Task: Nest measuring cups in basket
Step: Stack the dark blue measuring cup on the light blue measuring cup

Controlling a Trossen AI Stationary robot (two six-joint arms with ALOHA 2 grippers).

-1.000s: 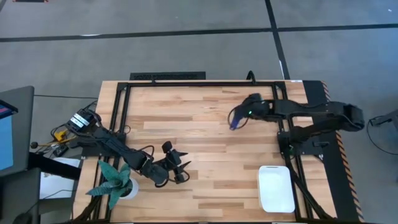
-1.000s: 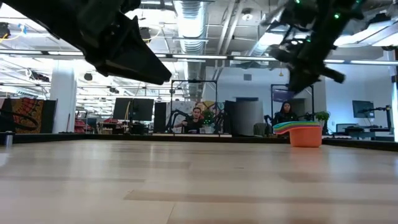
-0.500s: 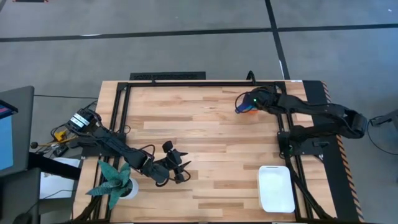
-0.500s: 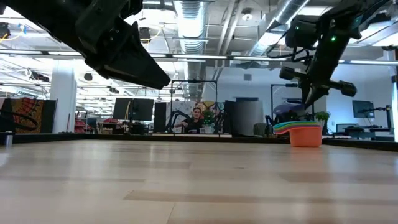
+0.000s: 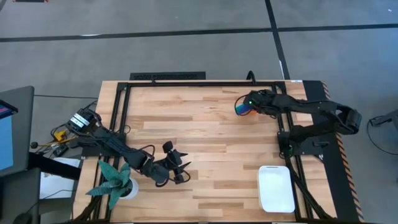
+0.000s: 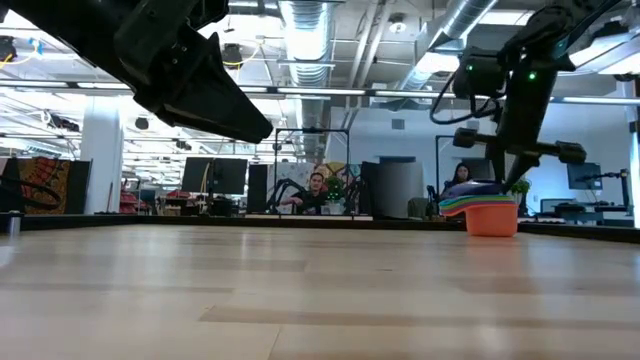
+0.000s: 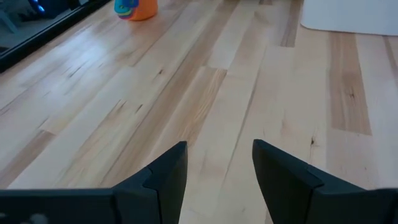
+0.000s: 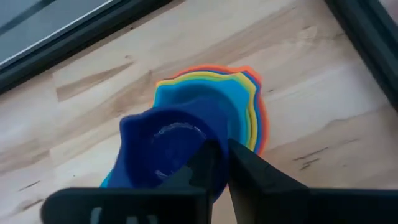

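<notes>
A nested stack of measuring cups [image 5: 250,111], orange outermost with yellow, green, teal and blue inside, stands on its base near the table's far right edge; the low view [image 6: 492,214] and left wrist view [image 7: 137,7] show it too. My right gripper [image 5: 244,106] is directly above the stack, shut on the dark blue cup [image 8: 171,146], which sits at the stack's top [image 6: 470,187]. The white basket [image 5: 276,188] lies flat by the near right corner. My left gripper [image 5: 177,163] waits open over the near left part of the table, touching nothing. My right gripper pinches the dark blue cup at its rim [image 8: 211,134] between the two fingers, coming from above and pointing down. The fingers hide whether that is wall or handle. The cup is upright, low over the blue cup of the stack; I cannot tell whether it rests in it.
A teal spiky plant in a white pot [image 5: 115,180] stands at the near left corner beside my left arm. A black frame rail [image 5: 199,83] runs along the far edge just behind the stack. Bare wood [image 5: 211,137] lies between the stack and the basket.
My right gripper carried the dark blue cup a short way toward the far edge, from beside the stack to over it, and came down until the cup reached the top of the stack. It stayed shut on the cup throughout.
</notes>
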